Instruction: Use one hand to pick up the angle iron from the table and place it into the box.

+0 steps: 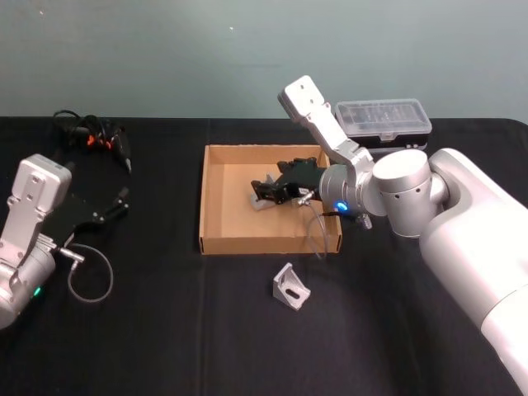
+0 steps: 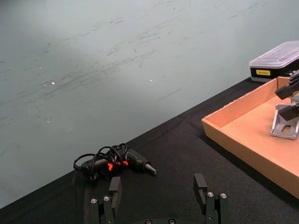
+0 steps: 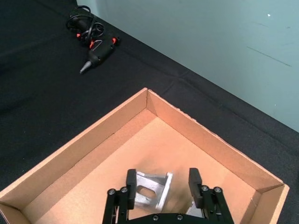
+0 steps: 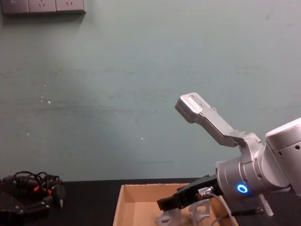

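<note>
While one angle iron (image 1: pixel 290 287) lay on the table (image 1: pixel 165 346) just outside the near wall of the box (image 1: pixel 264 245) and the left gripper (image 2: pixel 158 182) sat parked open at the left, the right gripper (image 3: pixel 162 179) hung inside the box, fingers spread around a second angle iron (image 3: pixel 150 190) resting there, seemingly delivered.

Scuffed pale teal wall (image 4: pixel 117 94), white wall sockets (image 4: pixel 42 5) high up

no legible text (case label (image 2: pixel 263 73) blurred)
</note>
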`<state>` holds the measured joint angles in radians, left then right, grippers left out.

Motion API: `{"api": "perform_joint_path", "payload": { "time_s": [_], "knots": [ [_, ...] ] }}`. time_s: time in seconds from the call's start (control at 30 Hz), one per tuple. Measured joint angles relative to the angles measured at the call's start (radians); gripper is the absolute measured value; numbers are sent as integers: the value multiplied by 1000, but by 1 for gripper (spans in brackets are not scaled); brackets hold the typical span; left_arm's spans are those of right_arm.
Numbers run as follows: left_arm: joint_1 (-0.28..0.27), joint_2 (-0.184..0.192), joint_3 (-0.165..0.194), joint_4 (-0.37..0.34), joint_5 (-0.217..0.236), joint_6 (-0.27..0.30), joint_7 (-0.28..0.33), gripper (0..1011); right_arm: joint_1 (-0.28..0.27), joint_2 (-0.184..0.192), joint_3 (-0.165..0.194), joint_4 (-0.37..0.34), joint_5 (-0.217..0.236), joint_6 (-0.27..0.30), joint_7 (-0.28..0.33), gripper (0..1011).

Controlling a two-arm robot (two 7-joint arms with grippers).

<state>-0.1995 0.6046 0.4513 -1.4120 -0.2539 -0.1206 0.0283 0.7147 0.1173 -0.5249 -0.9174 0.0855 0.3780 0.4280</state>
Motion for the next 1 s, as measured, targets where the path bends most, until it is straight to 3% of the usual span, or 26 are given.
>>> {"api": "perform_joint_path", "payload": {
  "time_s": [0.37,0.8,1.0],
  "knots": [
    [0,0,0,0,0,0,0,1011,-1,1,0,-1,1,0,-1,998],
    [0,0,0,0,0,0,0,1011,-99,62,26,-181,-1,23,0,1003],
    [0,0,0,0,0,0,0,1011,-201,121,48,-355,15,39,1,1003]
  ]
}}
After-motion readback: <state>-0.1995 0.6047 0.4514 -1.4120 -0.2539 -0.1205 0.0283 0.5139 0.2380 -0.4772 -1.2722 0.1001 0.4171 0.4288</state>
